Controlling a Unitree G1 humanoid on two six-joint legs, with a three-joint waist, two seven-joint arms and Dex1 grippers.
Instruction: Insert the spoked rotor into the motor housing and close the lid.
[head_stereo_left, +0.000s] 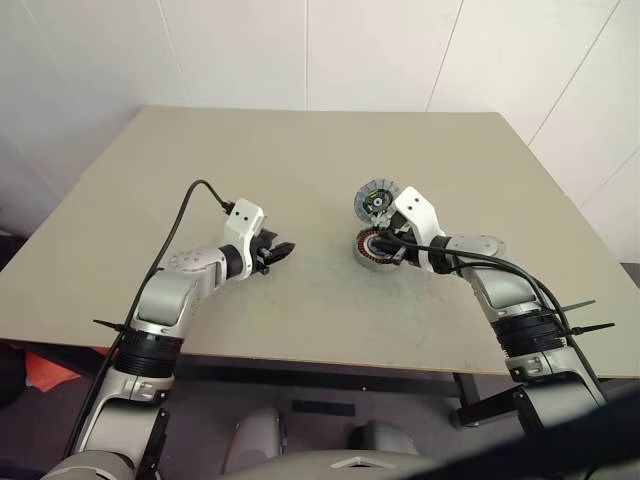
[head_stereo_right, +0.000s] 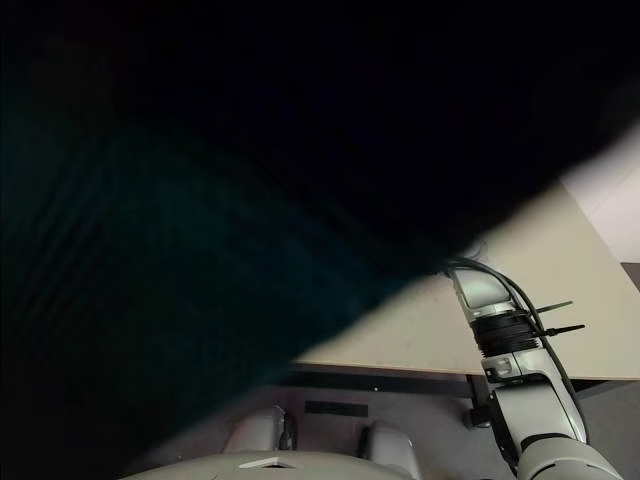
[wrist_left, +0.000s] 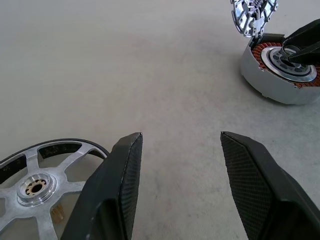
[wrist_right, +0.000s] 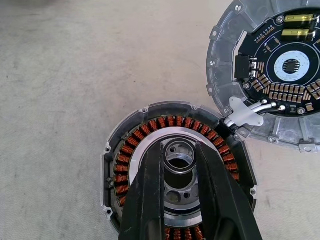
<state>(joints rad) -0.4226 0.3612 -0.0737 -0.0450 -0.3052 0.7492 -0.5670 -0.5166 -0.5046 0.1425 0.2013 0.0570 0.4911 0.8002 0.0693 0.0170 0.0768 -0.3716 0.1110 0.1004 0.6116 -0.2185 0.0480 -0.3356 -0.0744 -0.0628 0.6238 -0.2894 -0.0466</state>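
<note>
The motor housing sits right of the table's middle, its copper windings showing. Its lid stands swung open, hinged at the far edge, with its circuit side facing out. My right gripper reaches into the housing's centre, shut on a small metal ring. The spoked rotor lies flat on the table just outside one finger of my left gripper. That gripper stands open left of the housing, with nothing between its fingers.
The beige table reaches back to a white wall. Bare tabletop separates my left gripper from the housing. The table's front edge runs close below both arms.
</note>
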